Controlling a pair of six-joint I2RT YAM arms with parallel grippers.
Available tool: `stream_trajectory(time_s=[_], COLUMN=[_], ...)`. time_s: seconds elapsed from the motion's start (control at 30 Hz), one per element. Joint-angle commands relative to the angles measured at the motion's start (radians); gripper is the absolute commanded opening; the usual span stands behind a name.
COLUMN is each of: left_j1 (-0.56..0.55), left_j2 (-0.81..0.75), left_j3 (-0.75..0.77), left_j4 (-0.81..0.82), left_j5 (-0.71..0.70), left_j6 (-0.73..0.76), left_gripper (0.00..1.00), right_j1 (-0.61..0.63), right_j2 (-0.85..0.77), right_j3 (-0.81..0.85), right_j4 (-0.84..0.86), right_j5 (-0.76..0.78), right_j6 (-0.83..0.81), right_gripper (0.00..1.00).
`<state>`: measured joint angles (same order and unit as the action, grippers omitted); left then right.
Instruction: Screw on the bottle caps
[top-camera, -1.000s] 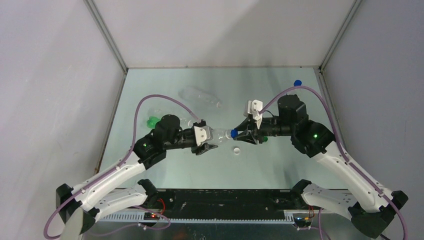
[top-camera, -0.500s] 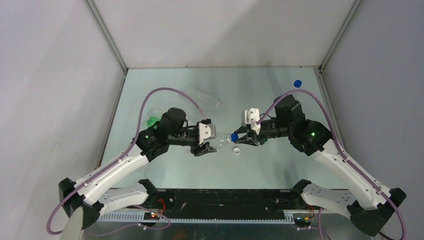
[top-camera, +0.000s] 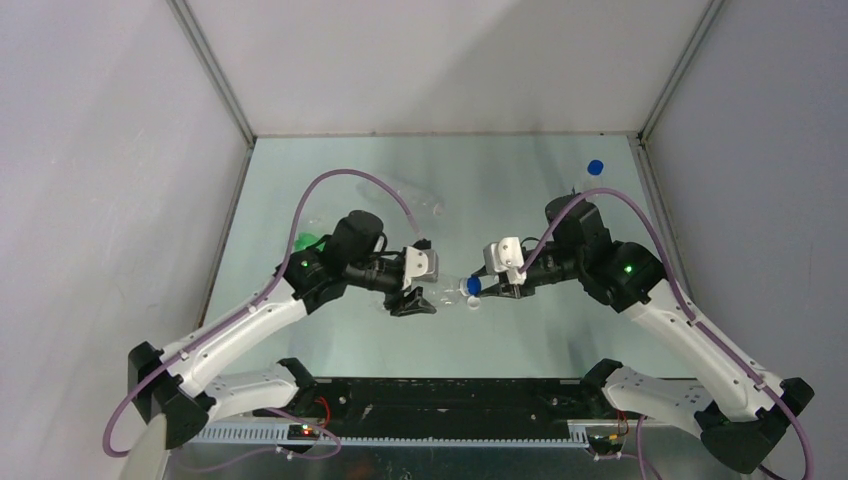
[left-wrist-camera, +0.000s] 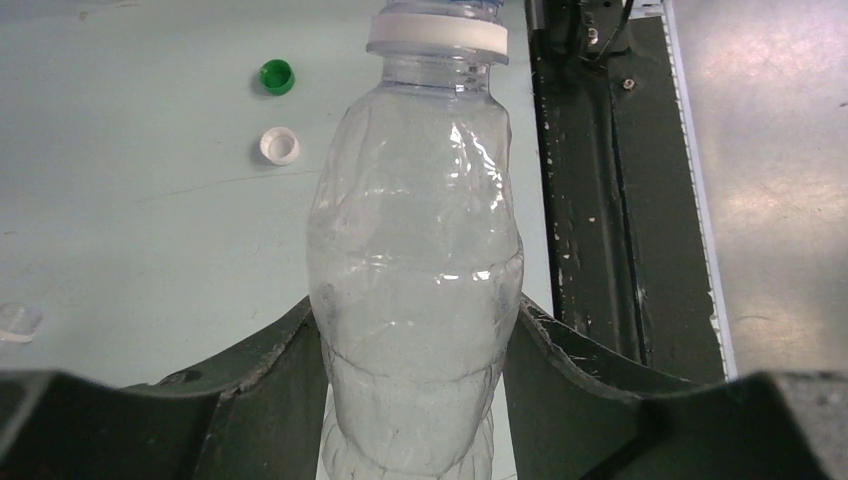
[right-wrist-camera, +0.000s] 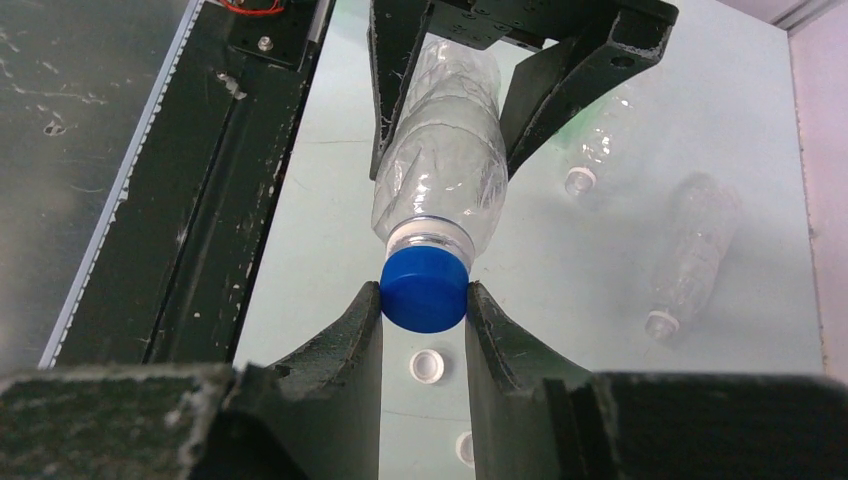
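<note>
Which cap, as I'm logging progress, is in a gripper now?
The blue cap in the right gripper, at the neck of the clear bottle; the other blue cap, white cap and green cap lie loose on the table.

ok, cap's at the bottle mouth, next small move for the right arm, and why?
Probably twist the right gripper about the neck axis to thread the blue cap on. The cap is pinched in its jaws, seated over the mouth of the clear bottle, which the left gripper clamps around its body. Whether the thread has caught cannot be told.
</note>
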<state>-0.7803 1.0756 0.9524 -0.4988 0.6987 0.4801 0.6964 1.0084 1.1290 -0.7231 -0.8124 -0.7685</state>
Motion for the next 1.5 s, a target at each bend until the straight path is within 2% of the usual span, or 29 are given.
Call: stream_trajectory(time_s=[0.0,0.23,0.5,0.7,0.9,1.13,1.47], left_j1=[-0.009,-0.008,0.021,0.030,0.030,0.023,-0.063], left_j2=[-0.002,0.032,0.080,0.097,0.079,0.028,-0.037], left_j3=[0.094,0.133,0.217,0.239,0.175,0.091,-0.024], left_j4=[0.097,0.031,-0.171,-0.200,-0.068,0.118,0.319], left_j5=[0.153,0.170,0.153,0.136,0.081,-0.055,-0.279], left_j6=[0.034,0.085,0.191,0.200,0.101,0.034,0.073], left_gripper=[0.39,0.38,0.35,0.35,0.35,0.35,0.35], right_j1=[0.005,0.005,0.006,0.005,0.005,-0.006,-0.048], right_j2=[0.015,0.022,0.060,0.088,0.108,0.145,0.186], right_j3=[0.022,0.022,0.022,0.022,0.022,0.022,0.022], right_j4=[-0.031,-0.049,-0.060,-0.013,0.026,0.018,0.133], right_j5=[-0.022,-0.017,-0.027,-0.025,0.010,0.003,-0.086], right_j6=[-0.080,-0.124,-0.147,-0.139,-0.087,0.052,0.426], right_gripper=[0.00,0.00,0.00,0.00,0.00,0.00,0.00])
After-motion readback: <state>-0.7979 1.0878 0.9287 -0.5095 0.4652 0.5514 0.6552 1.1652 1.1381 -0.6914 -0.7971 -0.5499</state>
